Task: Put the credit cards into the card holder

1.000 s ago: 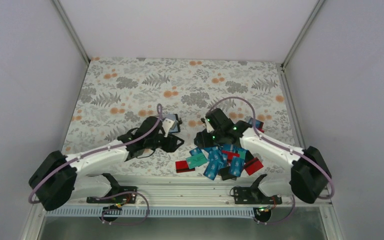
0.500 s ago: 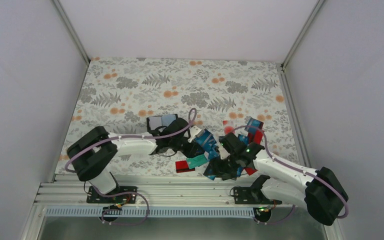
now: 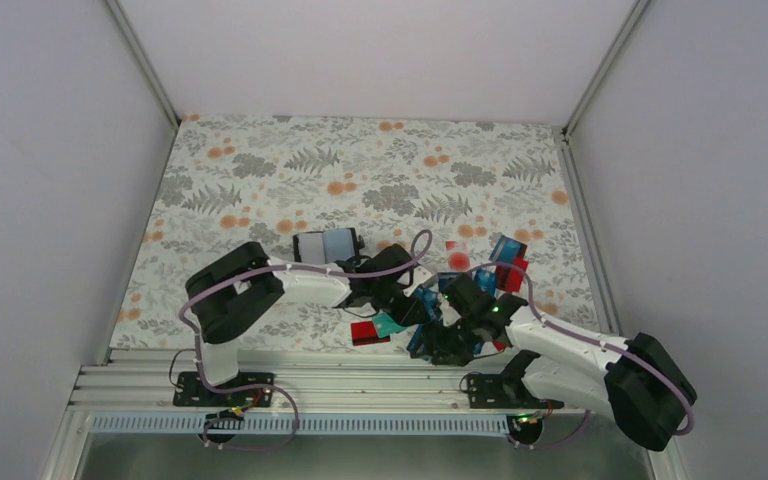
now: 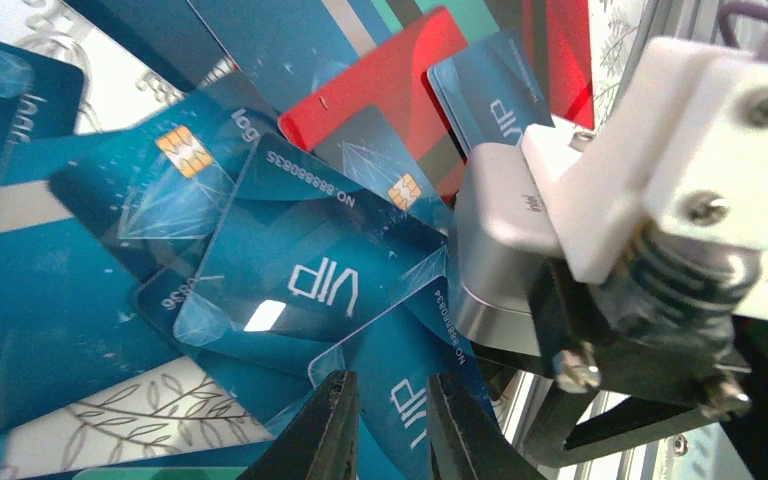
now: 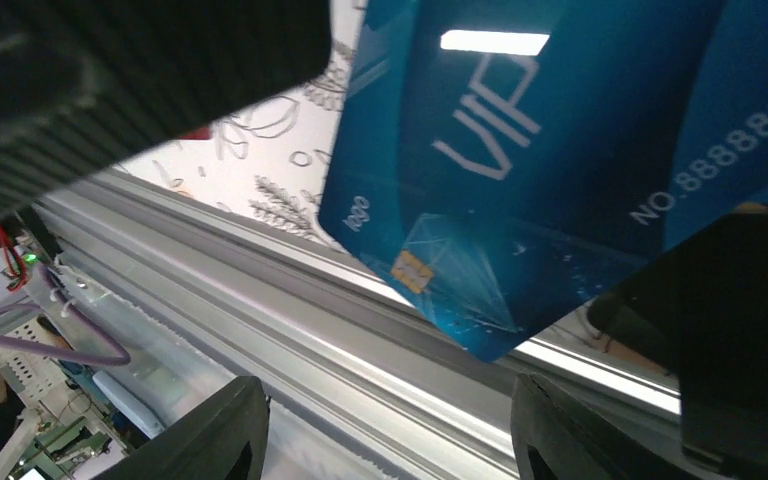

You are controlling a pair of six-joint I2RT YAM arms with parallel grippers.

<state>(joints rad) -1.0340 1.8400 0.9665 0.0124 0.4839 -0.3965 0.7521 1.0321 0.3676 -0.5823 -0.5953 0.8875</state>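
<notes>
Over the credit cards (image 4: 300, 270), left gripper (image 4: 388, 392) perhaps pinches one.

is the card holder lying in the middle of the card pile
No, the top view shows the card holder lying by itself farther back on the table, apart from the heap of credit cards.

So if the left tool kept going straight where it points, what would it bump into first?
Most likely the blue VIP card that lies right ahead of the left tool and shows in the gap at its end. Depth is hard to judge, though.
</notes>
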